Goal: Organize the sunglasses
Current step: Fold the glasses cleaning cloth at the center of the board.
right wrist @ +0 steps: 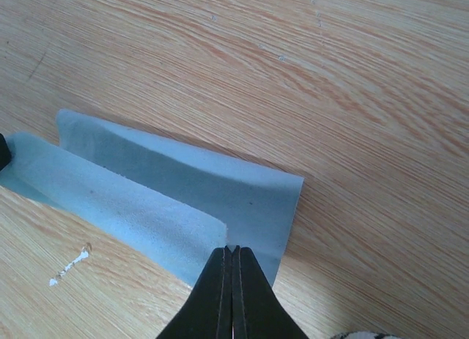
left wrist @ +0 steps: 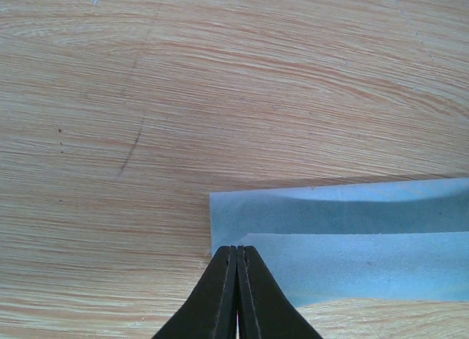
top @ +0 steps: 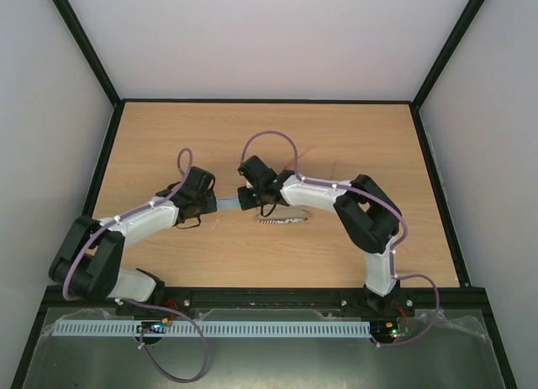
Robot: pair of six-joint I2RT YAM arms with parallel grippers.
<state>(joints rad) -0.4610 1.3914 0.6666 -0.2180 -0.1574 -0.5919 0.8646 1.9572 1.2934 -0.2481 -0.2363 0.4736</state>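
A light blue cloth [top: 227,203] lies on the table between my two grippers, partly folded over on itself. My left gripper [left wrist: 237,249] is shut on the near-left corner of the cloth [left wrist: 344,229]. My right gripper [right wrist: 232,249] is shut on the corner of the cloth's folded-over layer [right wrist: 146,200]. In the top view the left gripper [top: 210,202] and the right gripper [top: 245,199] face each other across the cloth. The sunglasses are mostly hidden. A thin reddish line [top: 296,160] behind the right wrist may be part of them; I cannot tell.
An oblong flag-patterned case [top: 282,221] lies on the wooden table [top: 168,137] just in front of the right wrist. Its edge shows at the bottom of the right wrist view [right wrist: 359,336]. Black frame rails [top: 269,101] border the table.
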